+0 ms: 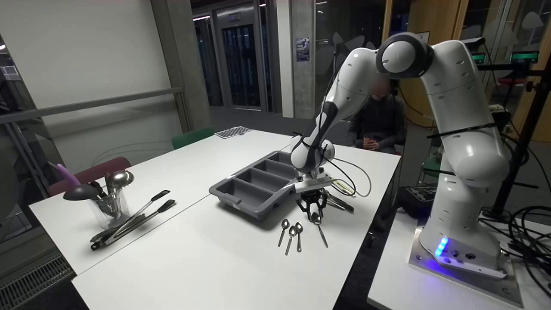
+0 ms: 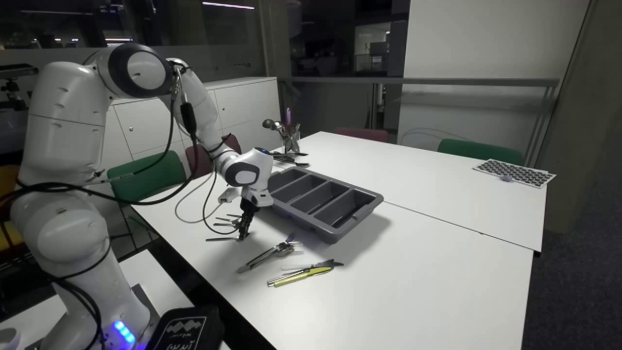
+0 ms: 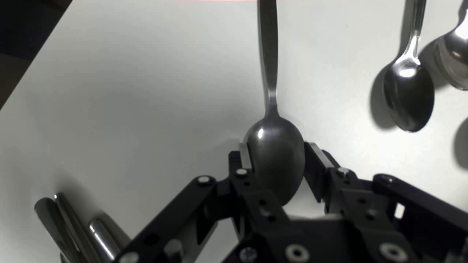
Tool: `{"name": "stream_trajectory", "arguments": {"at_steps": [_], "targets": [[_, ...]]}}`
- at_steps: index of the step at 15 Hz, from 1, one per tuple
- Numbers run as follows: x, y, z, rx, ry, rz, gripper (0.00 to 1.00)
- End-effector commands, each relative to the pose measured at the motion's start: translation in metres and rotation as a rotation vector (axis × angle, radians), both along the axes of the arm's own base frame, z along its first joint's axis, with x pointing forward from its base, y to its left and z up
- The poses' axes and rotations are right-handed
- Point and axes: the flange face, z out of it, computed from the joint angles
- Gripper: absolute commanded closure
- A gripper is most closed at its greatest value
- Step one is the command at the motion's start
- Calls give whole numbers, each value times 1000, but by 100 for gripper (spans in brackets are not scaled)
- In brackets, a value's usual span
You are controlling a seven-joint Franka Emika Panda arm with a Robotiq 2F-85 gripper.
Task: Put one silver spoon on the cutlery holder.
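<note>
Because the silver spoon (image 3: 274, 131) probably offers more purchase at its broad bowl than its neck, the gripper (image 3: 278, 160) pinches it there, down at the white tabletop (image 1: 198, 258), near but outside the grey cutlery holder (image 1: 260, 180).

- One cutlery holder (image 1: 247, 209), with four compartments (image 2: 344, 210) and three dividers (image 2: 332, 201).
- Four silver spoons (image 1: 292, 234); three of them show in the wrist view.
- One gripper (image 3: 278, 155) with two fingers (image 3: 236, 164), on one robot arm (image 1: 465, 103).
- One clear container (image 1: 112, 220); how many utensils (image 1: 121, 178) stand in it cannot be told.
- One black ladle (image 1: 81, 192) and one purple handle (image 1: 66, 174).
- One yellow utensil (image 2: 301, 275).
- In an exterior view, two green chairs (image 2: 148, 176).
- One seated person (image 1: 379, 118).
- One poster (image 1: 302, 48).
- One black case (image 2: 187, 330).
- One patterned board (image 2: 515, 170), in both exterior views.
</note>
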Motion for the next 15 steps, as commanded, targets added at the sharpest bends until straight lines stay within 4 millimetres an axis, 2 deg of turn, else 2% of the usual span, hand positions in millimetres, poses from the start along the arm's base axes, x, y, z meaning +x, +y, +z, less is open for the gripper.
{"name": "stream_trajectory", "arguments": {"at_steps": [1, 5, 9, 13, 15], "targets": [[-12, -3, 12, 0, -16, -23, 84], [-20, -1, 21, -11, -42, -20, 84], [-29, -2, 41, -27, -45, -1, 84], [-33, 0, 80, -63, -36, 66, 84], [-36, -4, 113, -100, 17, 91, 84]]}}
